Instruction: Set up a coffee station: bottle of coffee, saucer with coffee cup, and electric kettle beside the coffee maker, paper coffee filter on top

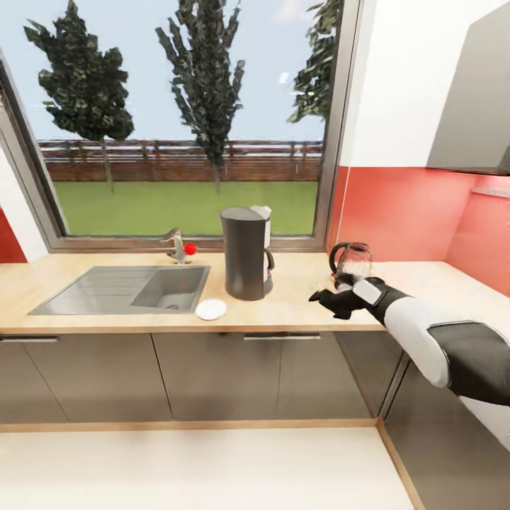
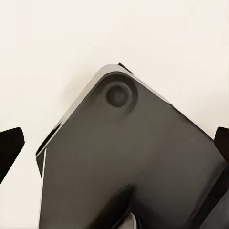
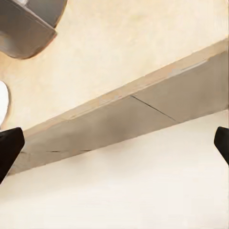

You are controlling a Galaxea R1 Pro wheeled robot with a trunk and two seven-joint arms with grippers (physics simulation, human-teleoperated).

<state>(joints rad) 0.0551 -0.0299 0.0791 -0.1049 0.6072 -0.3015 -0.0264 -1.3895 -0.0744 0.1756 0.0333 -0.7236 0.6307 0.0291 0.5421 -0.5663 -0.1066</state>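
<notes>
Under a wide window the wooden counter (image 1: 297,301) carries the coffee maker (image 1: 246,253), saucer (image 1: 210,309) just beside its base, and electric kettle (image 1: 350,261) near its other side, where the right gripper (image 1: 327,298) hovers with fingers spread, seemingly having released it.

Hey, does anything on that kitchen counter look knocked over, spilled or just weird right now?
Nothing looks spilled or toppled. The coffee maker stands upright beside the sink, a small white disc lies flat near the counter's front edge, and the glass kettle is upright behind the right pincer, whose fingertips look apart.
</notes>
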